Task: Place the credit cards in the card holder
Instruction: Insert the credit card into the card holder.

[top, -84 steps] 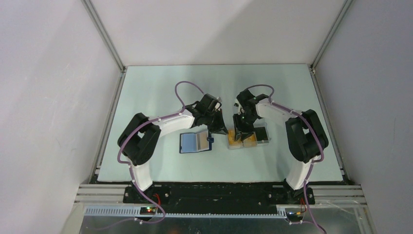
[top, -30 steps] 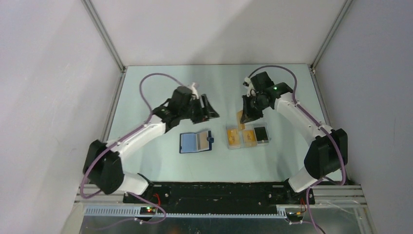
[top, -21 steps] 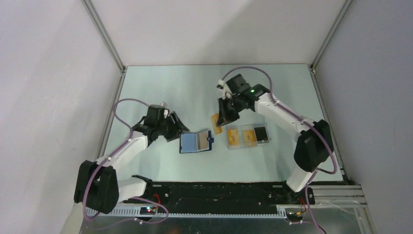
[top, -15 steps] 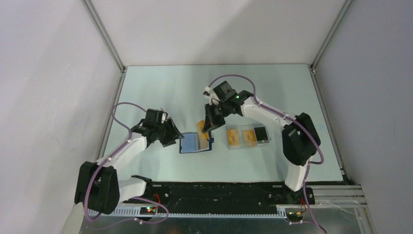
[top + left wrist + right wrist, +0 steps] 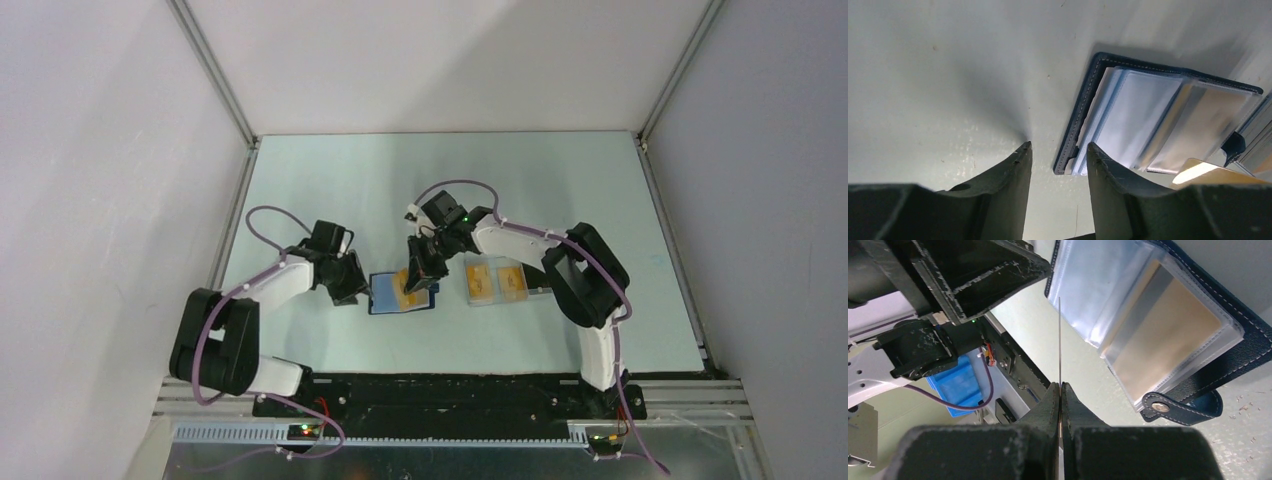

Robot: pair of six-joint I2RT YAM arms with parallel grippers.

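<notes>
Navy-blue folding card holder: open, flat on pale table, near centre.
Right gripper: fingers clamped on thin orange-yellow credit card, seen edge-on in the wrist view, over the holder's clear sleeves.
Left gripper: fingers apart at the holder's left edge; gap hidden from above.
Clear plastic case: just right of the holder.

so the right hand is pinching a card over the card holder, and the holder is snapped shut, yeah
Not quite. The card holder is not snapped shut: it lies open, its clear sleeves spread and its clasp strap undone, as the right wrist view shows. The rest holds: the right hand is pinching a card over it.
</notes>
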